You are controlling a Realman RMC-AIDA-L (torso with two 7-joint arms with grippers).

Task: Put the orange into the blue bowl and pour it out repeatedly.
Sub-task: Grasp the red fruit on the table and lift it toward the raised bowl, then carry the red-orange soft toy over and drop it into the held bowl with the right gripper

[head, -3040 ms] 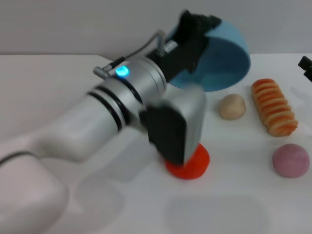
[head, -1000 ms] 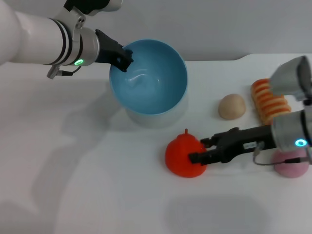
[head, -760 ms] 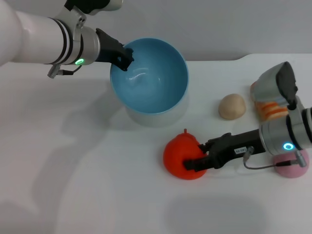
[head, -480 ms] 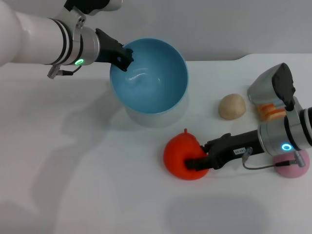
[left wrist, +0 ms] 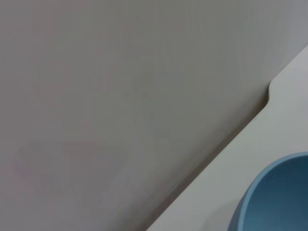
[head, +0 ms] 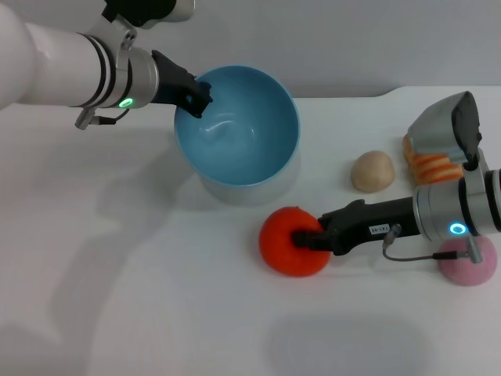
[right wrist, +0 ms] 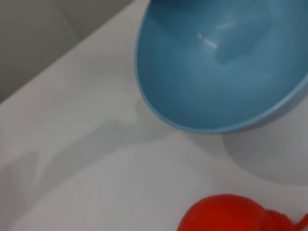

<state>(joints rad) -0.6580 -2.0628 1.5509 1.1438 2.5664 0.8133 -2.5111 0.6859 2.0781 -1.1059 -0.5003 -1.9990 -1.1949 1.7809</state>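
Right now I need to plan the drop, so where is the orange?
In the head view the orange sits right of centre, just in front of the blue bowl, gripped by the right gripper.

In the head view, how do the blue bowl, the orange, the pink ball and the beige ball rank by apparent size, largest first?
1. blue bowl
2. orange
3. pink ball, though partly hidden by the right arm
4. beige ball, close to the pink ball in size

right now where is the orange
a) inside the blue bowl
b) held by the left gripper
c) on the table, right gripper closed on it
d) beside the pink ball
c: the orange sits on the table below the empty blue bowl, with the right gripper clamped on it.
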